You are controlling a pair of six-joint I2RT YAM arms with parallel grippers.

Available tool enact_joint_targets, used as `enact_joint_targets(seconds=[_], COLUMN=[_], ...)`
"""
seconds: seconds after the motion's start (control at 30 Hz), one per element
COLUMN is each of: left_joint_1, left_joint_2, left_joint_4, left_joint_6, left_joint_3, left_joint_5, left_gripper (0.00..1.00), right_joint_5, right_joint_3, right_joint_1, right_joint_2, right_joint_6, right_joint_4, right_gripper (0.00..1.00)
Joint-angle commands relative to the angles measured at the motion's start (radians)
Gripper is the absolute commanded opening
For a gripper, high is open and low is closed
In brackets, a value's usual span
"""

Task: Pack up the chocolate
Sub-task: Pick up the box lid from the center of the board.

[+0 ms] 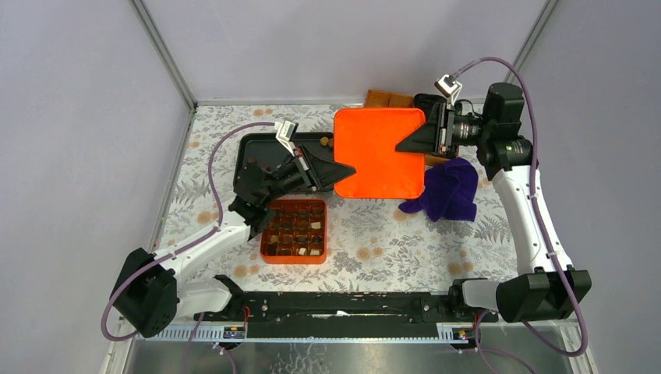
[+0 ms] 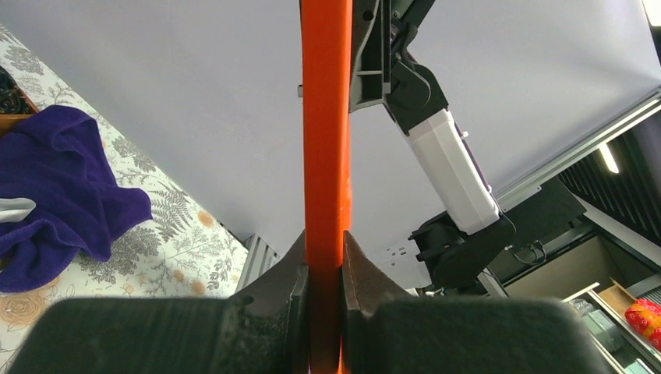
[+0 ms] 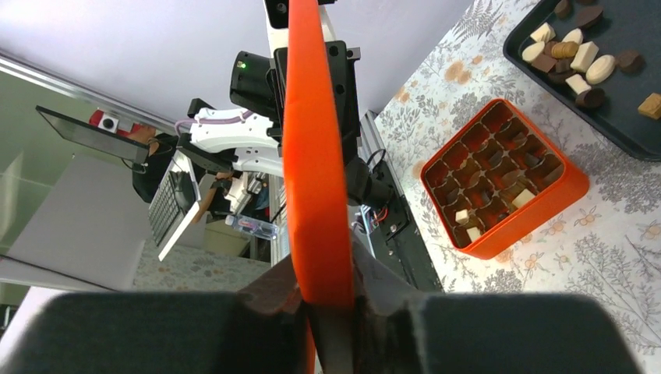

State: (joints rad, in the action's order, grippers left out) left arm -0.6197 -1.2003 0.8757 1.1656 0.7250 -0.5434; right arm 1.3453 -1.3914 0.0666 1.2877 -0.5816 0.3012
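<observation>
The left gripper (image 2: 323, 238) fills the foot of its own view. Its dark pads are pressed on both faces of the orange lid (image 2: 326, 117), which runs straight up the frame edge-on. The right gripper (image 3: 319, 269) is closing on the opposite edge, with its fingers on either side of the lid.

From above, the lid is a rounded square held flat between the two grippers. It is raised over the far middle of the table (image 1: 390, 234), and its left edge overlaps the tray's right end.

The table has a leaf-and-flower print. The black tray (image 1: 257, 148) lies at the far left with its long axis running left to right. The purple cloth (image 1: 446, 191) lies crumpled by the lid's near right corner. The orange box (image 1: 293, 257) sits open just nearer than the tray. It is square to the table edges and divided into a grid of cells.

Most of the chocolates (image 3: 585, 56) lie loose in the tray's near left corner, a huddle of dark, tan and cream pieces. They point every way: the cream oval slants, the cream bars lie at different angles, and one tan piece sits apart. A few more sit singly in the box's cells, cream cubes and dark pieces, mostly in the rows towards the arms.
</observation>
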Motion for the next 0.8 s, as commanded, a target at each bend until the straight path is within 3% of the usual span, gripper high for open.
enact_joint_targets(seconds=[0.0,0.07,0.17,0.23,0.33,0.4,0.53,0.7,0.77], left_joint_1=[0.011,0.014,0.044,0.085,0.136,0.155,0.167,0.176,0.196], left_joint_2=[0.022,0.031,0.086,0.162,0.258,0.291,0.332,0.378,0.363], left_joint_4=[0.039,0.015,-0.13,-0.38,-0.895,-1.163,-1.525,-1.758,-1.77], left_joint_6=[-0.006,-0.01,-0.04,-0.104,-0.267,-0.363,-0.464,-0.426,-0.41], left_joint_3=[-0.002,-0.006,-0.017,-0.017,0.028,0.067,0.115,0.132,0.133], left_joint_5=[0.03,0.039,0.084,0.159,0.333,0.448,0.669,0.907,0.922], left_gripper=[0.0,0.06,0.52,0.7,0.82,0.81,0.66,0.43,0.31], right_joint_5=[0.036,0.041,0.038,0.009,-0.043,-0.057,-0.08,-0.086,-0.086], right_joint_3=[0.041,0.057,0.091,0.115,0.17,0.238,0.313,0.355,0.368], right_joint_1=[0.002,0.002,0.001,-0.004,-0.004,-0.006,-0.007,-0.007,-0.007], right_joint_2=[-0.055,-0.06,-0.07,-0.084,-0.097,-0.102,-0.11,-0.096,-0.092], right_joint_6=[-0.1,-0.154,-0.202,-0.161,-0.053,-0.033,-0.008,0.025,0.024], right_joint_4=[-0.14,-0.189,-0.251,-0.217,-0.109,-0.113,-0.138,-0.14,-0.149], right_gripper=[0.13,0.04,0.0,0.0,0.0,0.0,0.0,0.0,0.0])
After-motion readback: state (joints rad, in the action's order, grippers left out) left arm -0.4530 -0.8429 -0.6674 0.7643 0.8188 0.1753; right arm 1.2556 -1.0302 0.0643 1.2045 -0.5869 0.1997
